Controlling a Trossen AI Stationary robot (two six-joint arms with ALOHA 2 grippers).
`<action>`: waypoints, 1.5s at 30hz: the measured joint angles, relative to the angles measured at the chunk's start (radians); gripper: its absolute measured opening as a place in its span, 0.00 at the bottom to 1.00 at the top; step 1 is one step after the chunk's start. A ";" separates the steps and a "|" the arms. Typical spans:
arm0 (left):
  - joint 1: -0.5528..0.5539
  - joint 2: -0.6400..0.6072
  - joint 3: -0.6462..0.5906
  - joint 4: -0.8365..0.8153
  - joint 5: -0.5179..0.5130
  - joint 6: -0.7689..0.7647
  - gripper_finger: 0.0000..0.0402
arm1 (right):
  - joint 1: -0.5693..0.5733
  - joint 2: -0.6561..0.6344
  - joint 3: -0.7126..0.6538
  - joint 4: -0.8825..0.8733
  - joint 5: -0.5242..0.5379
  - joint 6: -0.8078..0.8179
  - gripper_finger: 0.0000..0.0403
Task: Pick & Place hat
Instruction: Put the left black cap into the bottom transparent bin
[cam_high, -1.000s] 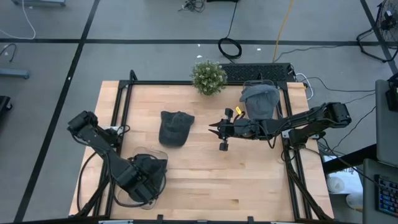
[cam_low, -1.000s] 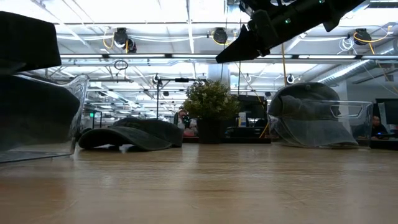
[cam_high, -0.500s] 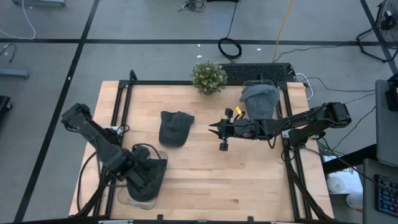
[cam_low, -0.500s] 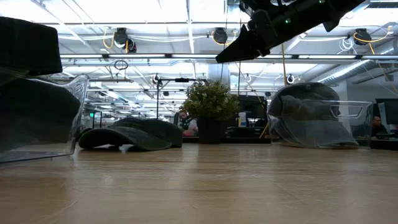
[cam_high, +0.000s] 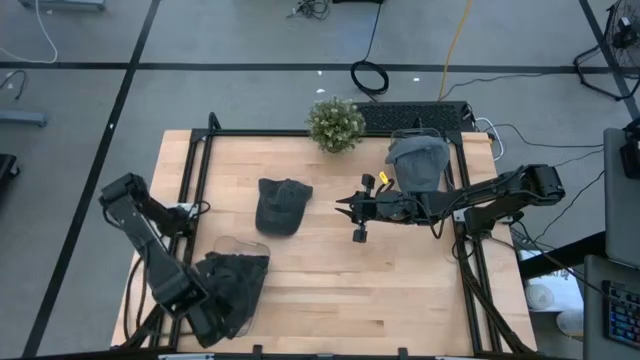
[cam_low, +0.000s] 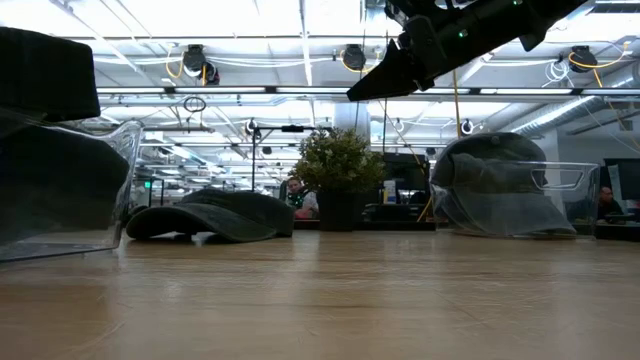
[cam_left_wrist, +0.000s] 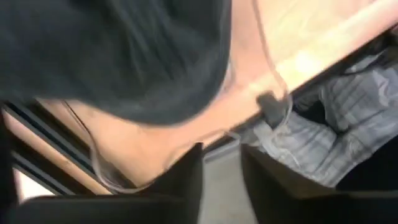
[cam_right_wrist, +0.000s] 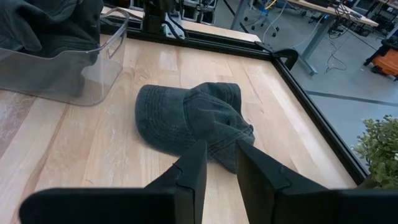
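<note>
The loose hat (cam_high: 281, 205) lay mid-tabletop (cam_high: 330, 290). The right pincer (cam_high: 344, 205) hovered just beside it, fingers narrowly apart. It should descend squarely over the crown before closing. The left pincer (cam_left_wrist: 221, 180), slightly parted, was moving over the near bin (cam_high: 232, 285).

Hat (cam_high: 281, 205) left of right claw (cam_high: 343, 208)

Dark grey hat (cam_high: 282, 205) on pale wood table (cam_high: 350, 280), green plant (cam_high: 335, 123), black claw (cam_high: 348, 207).
</note>
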 joint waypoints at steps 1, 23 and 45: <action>-0.007 0.013 0.000 -0.018 0.015 -0.026 0.23 | 0.000 0.000 0.000 0.000 0.000 0.000 0.19; -0.002 0.205 0.001 -0.128 -0.166 -0.099 0.03 | 0.000 0.000 0.000 0.003 0.000 -0.002 0.19; 0.080 0.201 -0.045 -0.036 -0.171 0.120 0.02 | 0.000 -0.001 0.000 0.003 -0.001 0.002 0.19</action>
